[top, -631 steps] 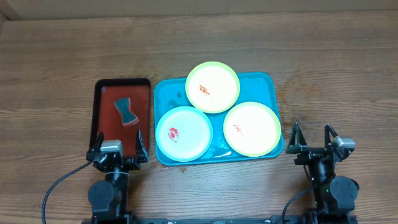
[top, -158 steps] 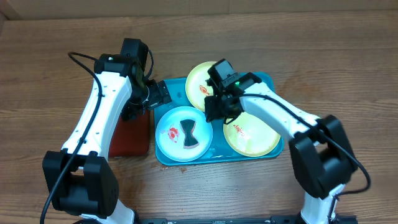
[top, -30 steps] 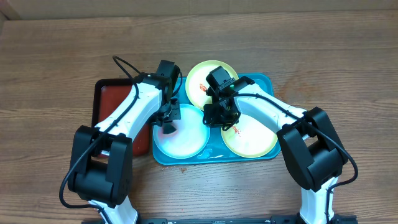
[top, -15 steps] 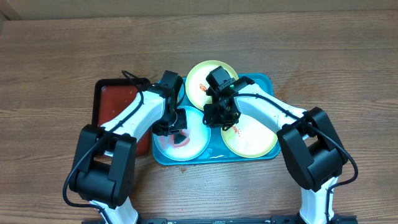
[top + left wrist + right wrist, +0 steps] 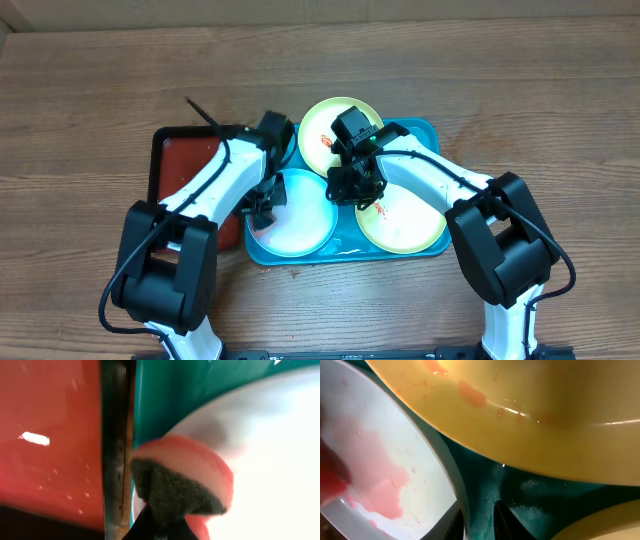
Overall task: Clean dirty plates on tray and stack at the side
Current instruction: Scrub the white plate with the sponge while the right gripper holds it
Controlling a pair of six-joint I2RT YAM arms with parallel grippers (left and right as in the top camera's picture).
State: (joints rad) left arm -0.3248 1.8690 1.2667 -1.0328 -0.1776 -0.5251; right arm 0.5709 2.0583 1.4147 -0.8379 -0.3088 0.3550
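Note:
The light blue plate lies front left in the cyan tray. My left gripper is shut on a sponge, dark scrubber and pink foam, pressed at the plate's left rim. My right gripper is partly open around the plate's right rim. A wet pink smear shows inside the plate in the right wrist view. One yellow-green plate with red smears lies at the tray's back, and another lies front right.
A dark red, black-rimmed tray sits right beside the cyan tray's left side; its rim shows next to the sponge. Both arms cross over the cyan tray. Bare wooden table surrounds the trays.
My left gripper has slid the sponge from the plate's middle front back to its left rim. The right gripper has stayed put on the rim.

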